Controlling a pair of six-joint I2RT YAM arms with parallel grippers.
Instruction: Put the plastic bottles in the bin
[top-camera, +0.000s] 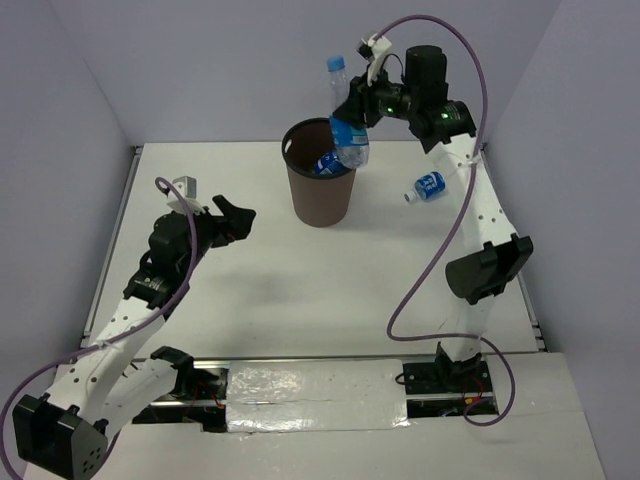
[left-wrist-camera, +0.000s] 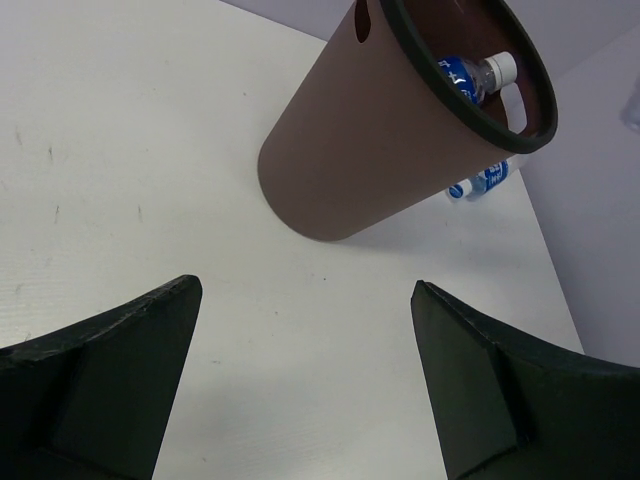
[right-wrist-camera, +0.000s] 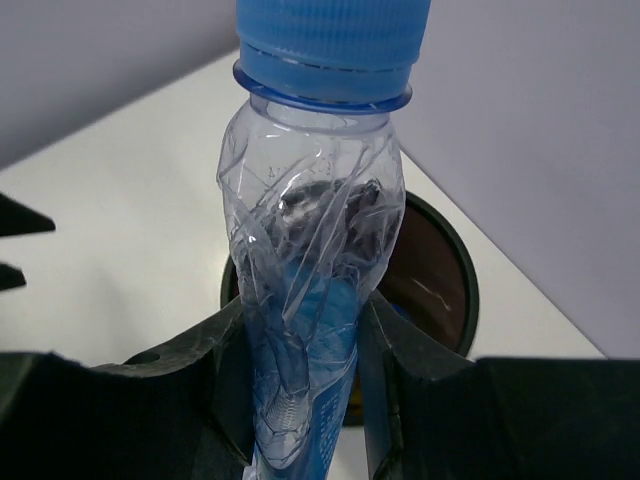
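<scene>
My right gripper is shut on a crushed clear plastic bottle with a blue cap and blue label, held upright over the right rim of the brown bin. In the right wrist view the bottle is squeezed between my gripper's jaws, with the bin's mouth below. Another blue-labelled bottle lies inside the bin, also seen from the left wrist. A further bottle lies on the table right of the bin. My left gripper is open and empty, left of the bin.
White table with grey walls on three sides. The loose bottle shows behind the bin in the left wrist view. A purple cable loops beside the right arm.
</scene>
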